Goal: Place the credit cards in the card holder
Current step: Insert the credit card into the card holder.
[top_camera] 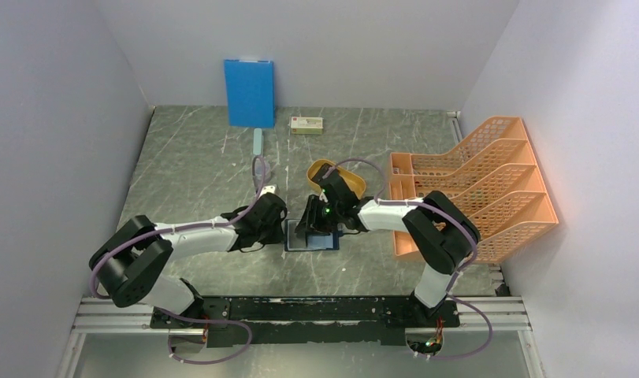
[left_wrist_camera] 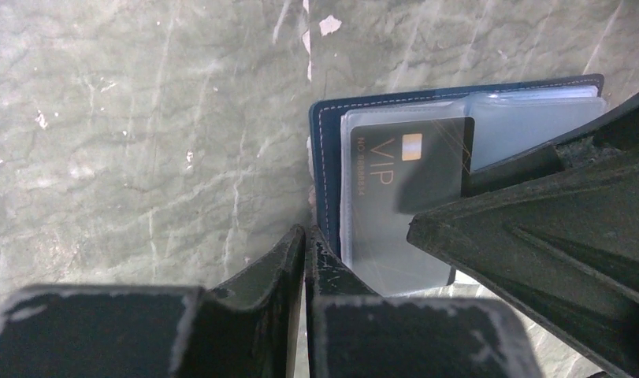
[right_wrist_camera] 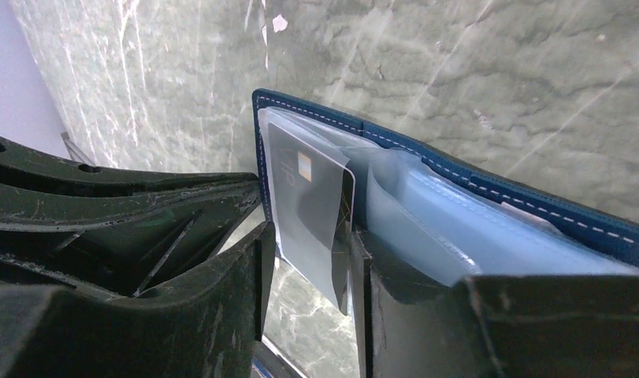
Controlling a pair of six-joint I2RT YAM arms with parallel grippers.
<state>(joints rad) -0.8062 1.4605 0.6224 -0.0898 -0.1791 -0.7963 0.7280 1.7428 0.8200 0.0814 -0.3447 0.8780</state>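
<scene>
The dark navy card holder (top_camera: 312,238) lies open on the marble table between the two arms, its clear plastic sleeves up. A dark "VIP" credit card (left_wrist_camera: 406,169) sits partway in the left sleeve. My left gripper (left_wrist_camera: 306,236) is shut, its tips at the holder's navy left edge (left_wrist_camera: 325,157) with nothing seen between them. My right gripper (right_wrist_camera: 310,244) stands open over the holder (right_wrist_camera: 458,173). The card's (right_wrist_camera: 312,197) near corner hangs in the gap, against the right finger and apart from the left one. In the top view both grippers (top_camera: 283,228) (top_camera: 316,223) meet over the holder.
A yellow oval tray (top_camera: 354,179) stands just behind the right gripper. An orange file rack (top_camera: 481,181) fills the right side. A bright blue board (top_camera: 249,92) leans on the back wall, with a small box (top_camera: 306,124) beside it and a pale blue strip (top_camera: 257,142) in front.
</scene>
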